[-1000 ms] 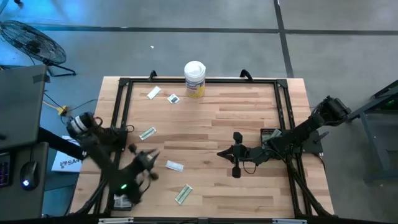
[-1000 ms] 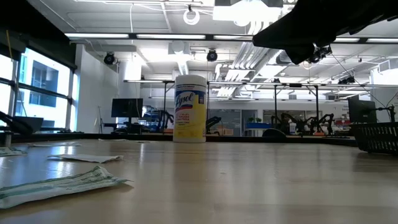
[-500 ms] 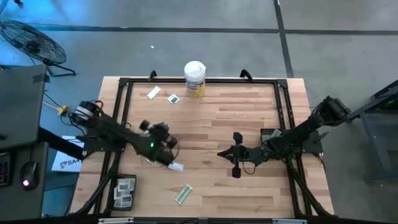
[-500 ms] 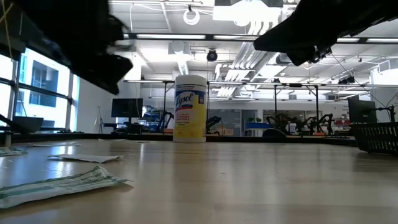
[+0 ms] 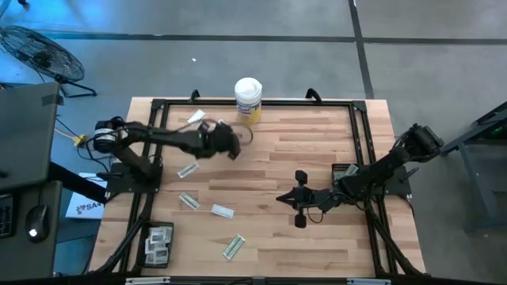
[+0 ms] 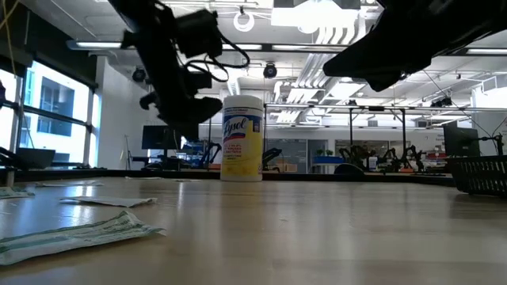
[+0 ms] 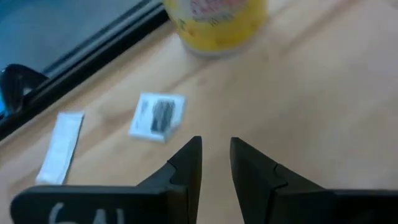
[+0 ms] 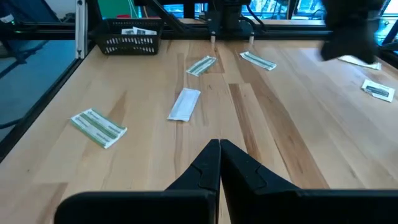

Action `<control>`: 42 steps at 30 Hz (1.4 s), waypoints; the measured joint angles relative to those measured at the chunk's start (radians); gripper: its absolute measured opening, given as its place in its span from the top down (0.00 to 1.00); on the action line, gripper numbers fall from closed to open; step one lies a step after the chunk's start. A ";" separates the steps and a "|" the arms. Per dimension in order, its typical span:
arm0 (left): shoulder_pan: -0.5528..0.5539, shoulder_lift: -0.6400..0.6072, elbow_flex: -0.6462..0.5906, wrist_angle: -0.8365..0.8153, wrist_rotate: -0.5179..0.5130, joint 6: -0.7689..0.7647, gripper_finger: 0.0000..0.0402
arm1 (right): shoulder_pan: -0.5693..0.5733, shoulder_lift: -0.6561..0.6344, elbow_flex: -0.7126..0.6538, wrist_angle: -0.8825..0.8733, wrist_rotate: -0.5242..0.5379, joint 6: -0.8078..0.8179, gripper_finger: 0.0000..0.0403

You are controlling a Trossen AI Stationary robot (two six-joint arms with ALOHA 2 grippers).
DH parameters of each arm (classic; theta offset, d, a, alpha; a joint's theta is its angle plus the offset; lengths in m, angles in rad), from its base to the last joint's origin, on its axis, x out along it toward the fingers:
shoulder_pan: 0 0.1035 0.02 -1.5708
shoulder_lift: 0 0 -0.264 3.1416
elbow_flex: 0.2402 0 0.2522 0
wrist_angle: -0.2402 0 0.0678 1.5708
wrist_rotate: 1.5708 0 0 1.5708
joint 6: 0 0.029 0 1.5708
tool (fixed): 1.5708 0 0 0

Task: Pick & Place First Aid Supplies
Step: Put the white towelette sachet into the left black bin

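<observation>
The first aid supplies lie flat and scattered on the wooden table. A square white sachet (image 7: 158, 115) with a dark mark and a narrow white wrapper (image 7: 60, 147) lie near the far edge. Pale-green wrappers (image 5: 188, 170) (image 5: 188, 200) (image 5: 234, 247) and a white one (image 5: 223, 210) lie on the left half. My left gripper (image 5: 231, 142) (image 7: 214, 149) hovers over the far left part, beside the sachet, narrowly open and empty. My right gripper (image 5: 297, 198) (image 8: 219, 149) is shut and empty above the table's middle right.
A tall white canister (image 5: 248, 100) with a yellow label stands at the far edge, just beyond my left gripper. A dark wire basket (image 5: 157, 241) sits at the near left corner and another (image 5: 342, 170) at the right edge. A black frame (image 5: 261, 103) rims the table.
My left gripper has swung from the near left corner by the basket across the left half toward the far edge. It now hovers by the square sachet and the canister.
</observation>
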State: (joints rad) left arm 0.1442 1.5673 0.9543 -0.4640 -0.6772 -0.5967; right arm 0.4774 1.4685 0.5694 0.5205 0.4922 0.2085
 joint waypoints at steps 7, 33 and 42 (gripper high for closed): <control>0.231 0.041 0.000 0.153 0.245 0.099 0.80 | 0.000 0.000 0.000 0.000 -0.014 0.000 0.99; 0.341 0.213 0.000 0.171 0.306 0.121 0.80 | 0.000 0.000 0.000 0.000 -0.032 -0.003 0.99; 0.340 0.213 0.000 0.170 0.341 0.123 0.79 | 0.000 0.000 0.000 0.000 -0.032 -0.003 1.00</control>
State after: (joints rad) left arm 0.4847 1.7801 0.9543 -0.2943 -0.3358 -0.4741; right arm 0.4778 1.4681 0.5694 0.5205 0.4603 0.2050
